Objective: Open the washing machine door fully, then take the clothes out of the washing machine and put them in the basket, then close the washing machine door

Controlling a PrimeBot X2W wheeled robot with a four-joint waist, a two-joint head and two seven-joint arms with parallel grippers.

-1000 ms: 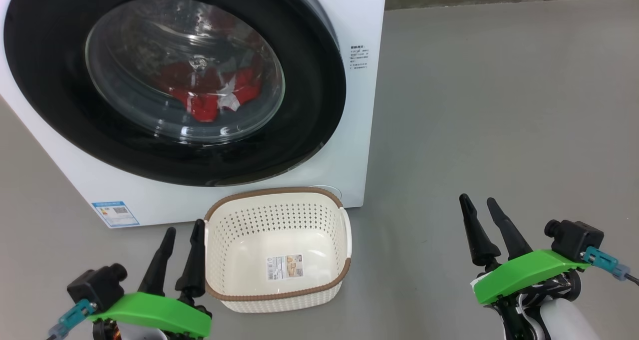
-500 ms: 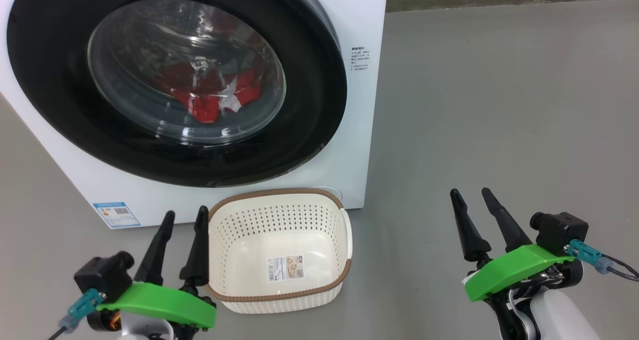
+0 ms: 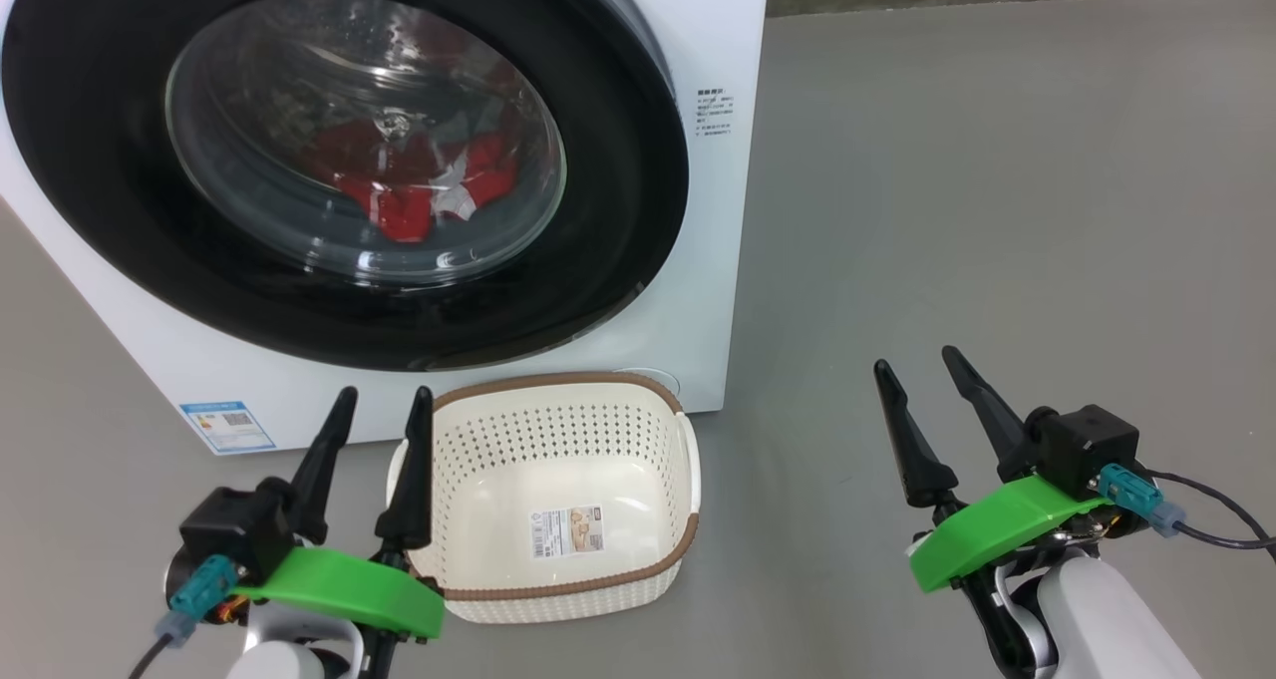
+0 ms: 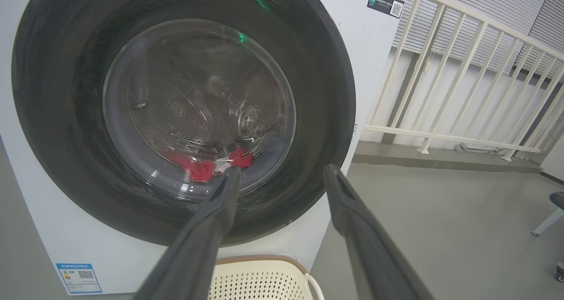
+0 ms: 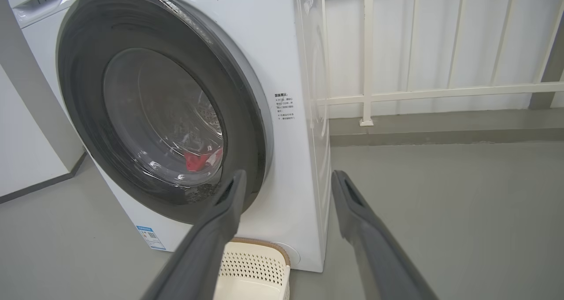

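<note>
Seen from the head, the washing machine [image 3: 723,290] fills the upper left. Its door [image 3: 623,220] is shut flush against the front, so the clothes [image 3: 404,210] lie inside the drum, red behind the glass. The basket [image 3: 588,584] sits on the floor right at the machine's foot, below the door — placed, I judge, to catch what comes out. The left hand [image 3: 385,395] hovers before the machine beside the basket, spread and empty; the right hand [image 3: 914,360] hangs off the machine's right corner, also spread and empty. The left wrist looks along parted fingers [image 4: 211,220] at the door's lower rim. The right wrist faces the door's right edge — likely where opening begins.
</note>
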